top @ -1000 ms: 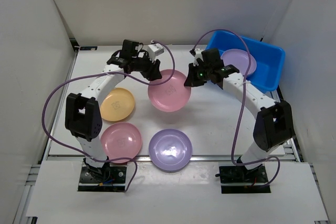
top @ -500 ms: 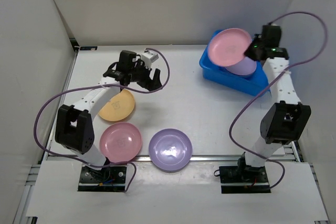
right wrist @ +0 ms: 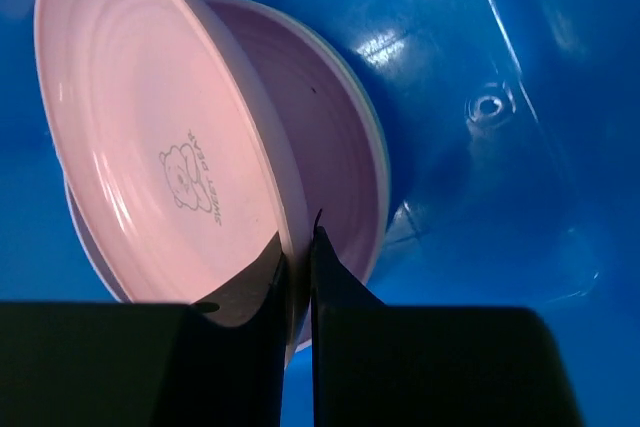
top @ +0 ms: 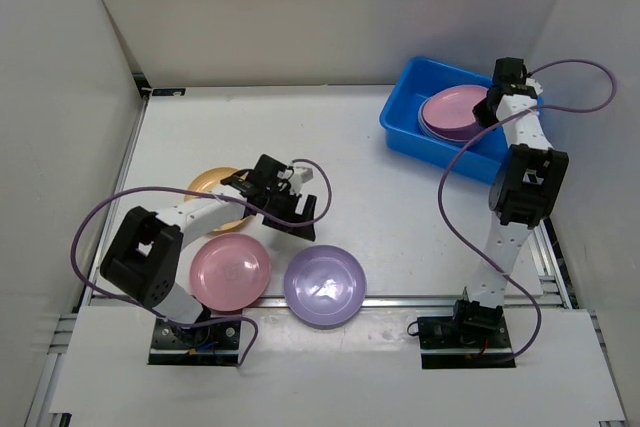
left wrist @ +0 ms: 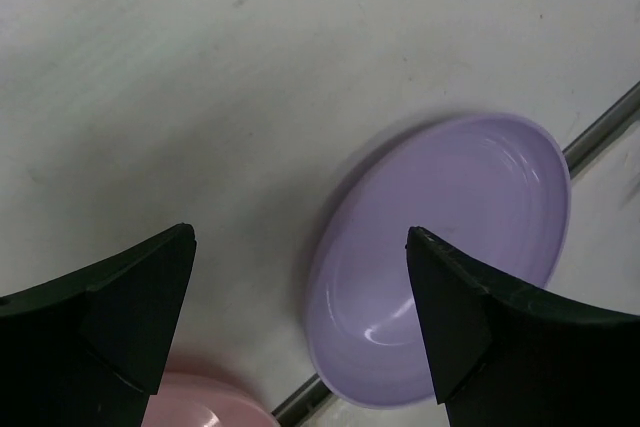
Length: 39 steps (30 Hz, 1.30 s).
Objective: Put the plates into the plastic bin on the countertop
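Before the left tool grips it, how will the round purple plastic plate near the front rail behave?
Probably stiff: the round purple plastic plate holds its shape. Its glossy rim may slip. Shallow and flat, it likely slides rather than tips.

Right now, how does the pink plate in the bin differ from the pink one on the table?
The bin plate has its rim pinched in the right arm's jaws; the table plate lies free. The bin plate sits on a purple plate; the table plate lies on bare countertop. Both are round, pink and shallow.
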Tool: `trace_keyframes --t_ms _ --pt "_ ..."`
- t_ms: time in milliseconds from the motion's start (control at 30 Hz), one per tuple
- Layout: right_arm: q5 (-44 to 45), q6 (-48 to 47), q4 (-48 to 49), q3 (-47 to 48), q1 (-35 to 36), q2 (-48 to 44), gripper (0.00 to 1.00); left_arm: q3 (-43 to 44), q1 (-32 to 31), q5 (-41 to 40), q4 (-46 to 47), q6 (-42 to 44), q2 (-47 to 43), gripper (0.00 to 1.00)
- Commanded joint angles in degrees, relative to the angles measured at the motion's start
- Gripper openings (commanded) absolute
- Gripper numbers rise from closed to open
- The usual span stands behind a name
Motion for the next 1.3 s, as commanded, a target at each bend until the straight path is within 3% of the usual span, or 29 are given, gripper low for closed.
trace_keyframes --t_ms 0,100,133,200,267,333,400,600,667,700,733,767,1000,1267 --pt "7.3 5.8 1.3 4.7 0.9 0.1 0.12 -0.3 -2.8 -0.2 -0.6 -2.1 -1.6 0.96" --pt "7.4 5.5 1.6 4.4 0.9 0.5 0.33 -0.9 -4.3 0.2 -0.6 -2.2 -1.2 0.96" --pt "6.8 5.5 1.7 4.2 0.9 0.4 0.48 -1.4 -5.3 0.0 -0.6 -2.2 -1.2 0.95" --pt "6.7 4.1 1.7 3.9 1.0 -0.6 0.70 -1.7 -5.9 -0.2 -1.3 -2.2 -0.7 0.95" --pt "6.4 1.3 1.3 3.3 1.3 -2.5 0.78 -2.0 -6.6 -1.6 -2.5 -2.2 0.2 0.93" --pt "6.0 -1.2 1.7 2.8 1.9 -4.3 0.94 -2.6 -6.8 -1.9 -2.7 -2.1 0.5 0.90" --pt "5.7 -4.4 2.2 0.2 2.5 -8.3 0.99 -2.8 -7.3 -2.3 -2.9 -1.9 1.2 0.85" --pt "0.7 -10.4 6.0 -13.2 5.5 -22.7 0.99 -4.1 -9.1 -1.2 -2.9 -2.3 2.8 0.66" --pt "-0.5 -10.4 6.4 -19.3 6.3 -27.3 0.99 -4.6 -10.1 -1.6 -2.4 -2.5 3.2 0.52" --pt "-1.1 -10.7 6.6 -21.3 6.5 -28.7 0.99 -4.3 -10.8 -3.1 -2.3 -2.7 3.3 0.34" --pt "-2.1 -11.0 6.6 -24.7 6.6 -30.1 0.99 -4.1 -11.0 -3.5 -2.3 -3.0 4.0 0.25" --pt "-6.2 -12.5 6.9 -26.6 6.7 -32.6 0.99 -3.1 -11.1 -4.0 -2.3 -3.4 4.4 0.10" --pt "-34.3 -24.4 6.9 -39.9 11.7 -38.5 0.99 7.7 -11.0 -14.9 -2.7 -0.9 3.2 0.10" --pt "-47.2 -33.9 8.7 -50.4 18.1 -47.7 0.99 20.0 -10.2 -20.2 -2.4 4.3 6.3 0.10"
